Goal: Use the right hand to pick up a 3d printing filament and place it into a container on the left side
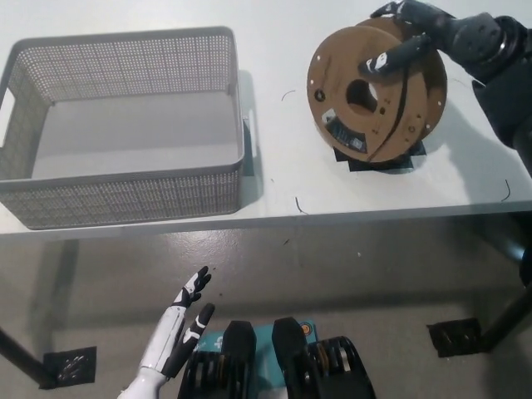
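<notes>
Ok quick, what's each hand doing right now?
Left hand: open, holding nothing, low beside the table.
Right hand: shut on the filament spool.

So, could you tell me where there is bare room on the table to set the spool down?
The grey basket is bare inside. The table has a free strip between the basket's right wall and the filament spool, and a narrower strip along the front edge below the spool. The far right is crowded by the right robot hand gripping the spool.

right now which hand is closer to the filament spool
Right. The black right hand grips the filament spool at its top edge; the white left hand hangs open below the table.
</notes>
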Available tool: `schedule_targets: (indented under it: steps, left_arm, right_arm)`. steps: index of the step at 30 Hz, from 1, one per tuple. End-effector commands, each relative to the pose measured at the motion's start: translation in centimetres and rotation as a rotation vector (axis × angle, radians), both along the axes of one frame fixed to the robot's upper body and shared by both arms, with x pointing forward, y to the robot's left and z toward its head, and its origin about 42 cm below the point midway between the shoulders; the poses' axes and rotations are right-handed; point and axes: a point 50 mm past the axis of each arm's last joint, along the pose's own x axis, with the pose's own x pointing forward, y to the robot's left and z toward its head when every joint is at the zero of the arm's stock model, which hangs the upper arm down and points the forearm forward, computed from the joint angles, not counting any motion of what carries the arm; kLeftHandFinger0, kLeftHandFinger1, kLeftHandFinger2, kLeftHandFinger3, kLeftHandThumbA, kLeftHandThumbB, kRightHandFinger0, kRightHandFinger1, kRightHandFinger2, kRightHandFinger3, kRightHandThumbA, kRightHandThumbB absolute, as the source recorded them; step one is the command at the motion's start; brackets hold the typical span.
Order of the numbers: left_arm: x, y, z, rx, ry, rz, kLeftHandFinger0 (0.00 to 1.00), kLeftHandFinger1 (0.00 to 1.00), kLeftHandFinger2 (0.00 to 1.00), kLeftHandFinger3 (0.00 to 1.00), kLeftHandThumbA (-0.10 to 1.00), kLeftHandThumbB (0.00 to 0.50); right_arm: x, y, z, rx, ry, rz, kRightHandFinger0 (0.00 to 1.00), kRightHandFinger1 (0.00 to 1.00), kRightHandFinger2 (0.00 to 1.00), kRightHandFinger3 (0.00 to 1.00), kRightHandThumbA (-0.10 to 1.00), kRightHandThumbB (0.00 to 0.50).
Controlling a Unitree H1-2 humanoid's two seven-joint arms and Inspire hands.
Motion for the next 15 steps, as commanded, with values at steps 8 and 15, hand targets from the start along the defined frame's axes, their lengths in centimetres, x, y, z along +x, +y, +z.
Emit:
schedule_targets:
  steps: [8, 15]
  left_arm:
    - [0.7, -0.2, 1.2, -0.001, -0.071, -0.028, 1.00, 1.00, 1.00, 1.00, 1.00, 0.172]
    - [0.6, -0.3, 1.0, -0.006, -0.064, -0.031, 1.00, 1.00, 1.00, 1.00, 1.00, 0.157]
  right_arm:
    - [-1.0, -4.0, -4.7, 1.098, 0.149, -0.278, 0.00, 0.34, 0.83, 1.00, -0.10, 0.148]
    - [-1.5, -4.2, -6.5, 1.467, 0.208, -0.378, 0.00, 0.16, 0.70, 0.70, -0.10, 0.110]
